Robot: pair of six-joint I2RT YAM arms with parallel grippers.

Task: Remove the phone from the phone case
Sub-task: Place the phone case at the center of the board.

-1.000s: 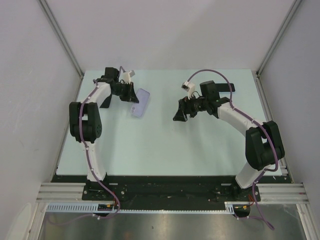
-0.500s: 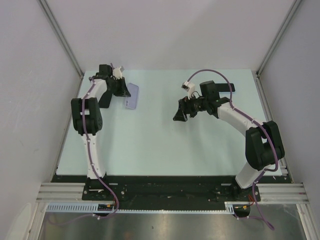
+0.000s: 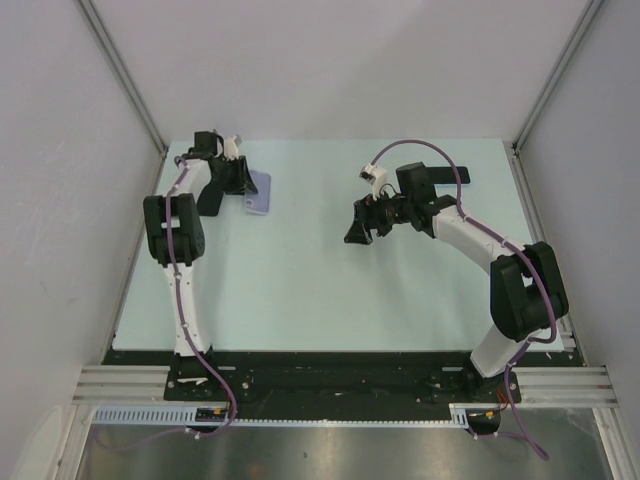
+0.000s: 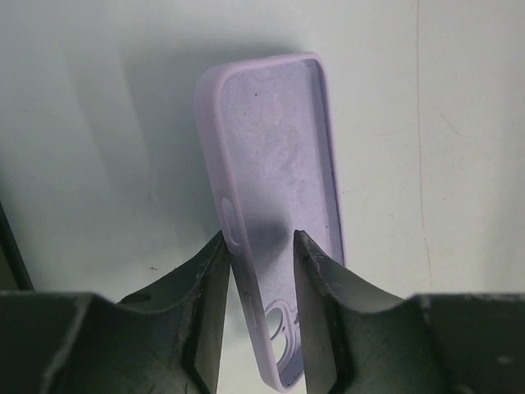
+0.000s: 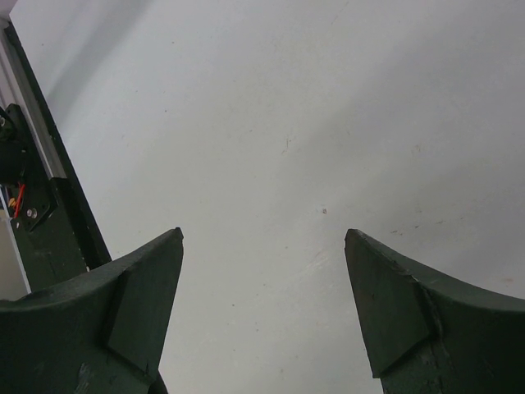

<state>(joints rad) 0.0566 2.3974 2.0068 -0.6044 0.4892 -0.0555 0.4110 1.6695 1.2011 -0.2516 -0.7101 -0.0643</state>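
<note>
Fingers of the left gripper (image 4: 258, 240) straddle a side wall of the lilac phone case (image 4: 279, 148); whether they pinch it is unclear. The right gripper (image 5: 262, 238) gapes, empty.

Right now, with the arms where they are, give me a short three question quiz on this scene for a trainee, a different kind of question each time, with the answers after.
1. True or false: the purple phone case has a phone inside it.
2. Pick one. The right gripper is: A) shut on the case; B) open above the table with nothing between its fingers; C) shut on a cable.
3. Short answer: which gripper has its fingers on either side of the case's side wall?

Key
1. False: the left wrist view shows the inside of the case bare.
2. B.
3. The left gripper.
</note>
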